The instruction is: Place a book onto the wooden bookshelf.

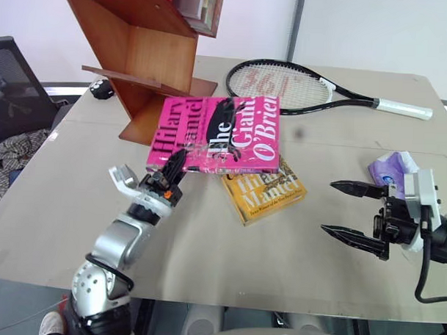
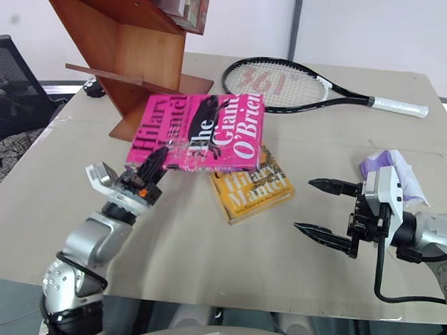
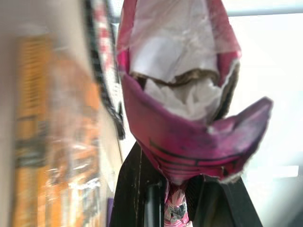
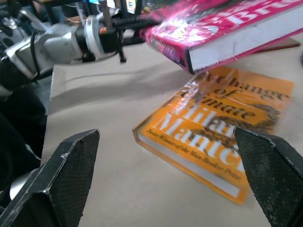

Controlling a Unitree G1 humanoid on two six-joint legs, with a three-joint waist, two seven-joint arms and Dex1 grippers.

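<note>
The bright pink book [image 1: 217, 134] with black lettering hangs above the table, raised over a yellow-orange book. My left gripper [image 1: 172, 164] is shut on its near left corner, and the torn pink corner [image 3: 189, 137] juts up between the fingers in the left wrist view. From the right wrist view the pink book [image 4: 227, 33] is seen lifted clear of the table with the left gripper [image 4: 142, 21] on its corner. The wooden bookshelf [image 1: 139, 47] of slanted reddish-brown panels stands at the far left of the table. My right gripper [image 1: 350, 210] stands open to the right, empty, pointing left toward the books.
The yellow-orange book [image 1: 263, 191] lies flat on the beige table [image 1: 279, 250], partly under the pink one. A black tennis racket [image 1: 300, 86] lies at the back. A purple cloth packet [image 1: 391, 170] sits near my right gripper. A black chair [image 1: 13, 87] stands at the left.
</note>
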